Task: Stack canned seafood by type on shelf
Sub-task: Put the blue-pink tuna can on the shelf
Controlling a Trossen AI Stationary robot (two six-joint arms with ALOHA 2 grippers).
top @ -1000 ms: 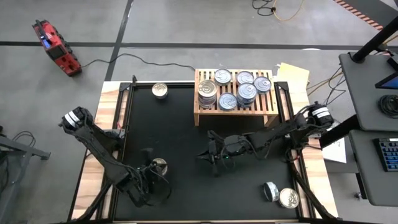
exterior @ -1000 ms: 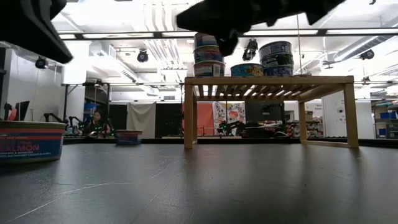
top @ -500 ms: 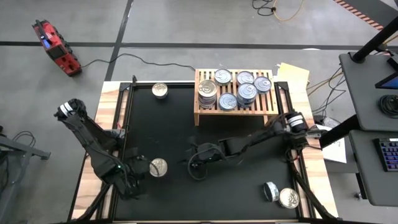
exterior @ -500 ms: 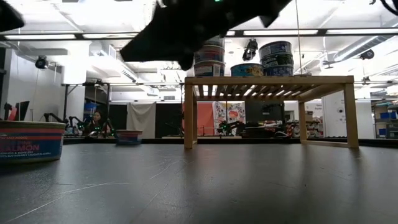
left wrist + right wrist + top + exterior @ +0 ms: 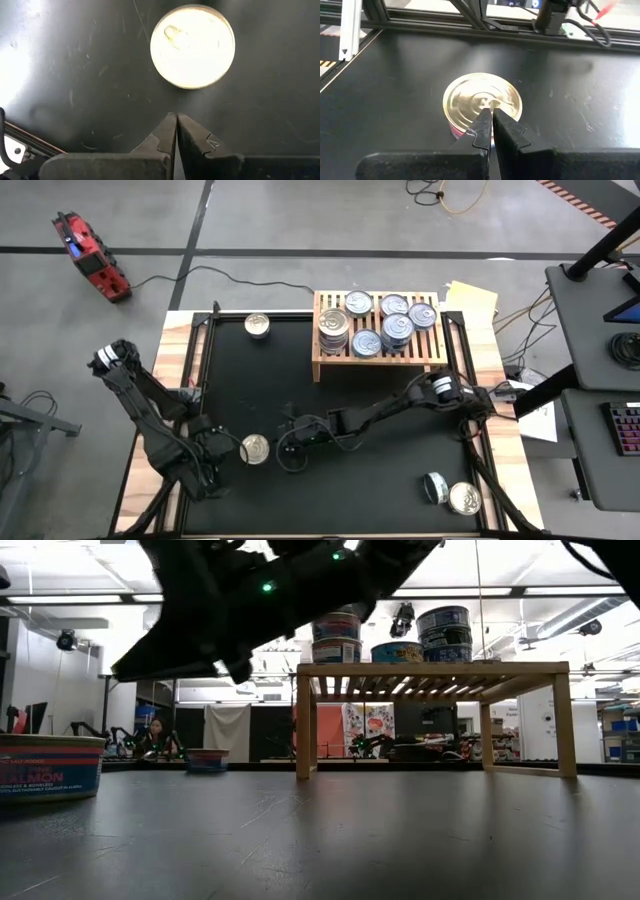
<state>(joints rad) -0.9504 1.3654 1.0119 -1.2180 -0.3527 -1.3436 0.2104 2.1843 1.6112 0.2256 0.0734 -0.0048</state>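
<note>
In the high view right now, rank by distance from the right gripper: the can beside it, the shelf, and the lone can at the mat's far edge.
From the right gripper, jaws shut:
1. The can at the mat's left, just beside it.
2. The shelf, farther back on the right.
3. The lone can at the far edge, left of the shelf.

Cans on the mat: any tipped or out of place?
One can near the right front corner lies on its side, against an upright can. The other loose cans sit flat, off the shelf.
</note>
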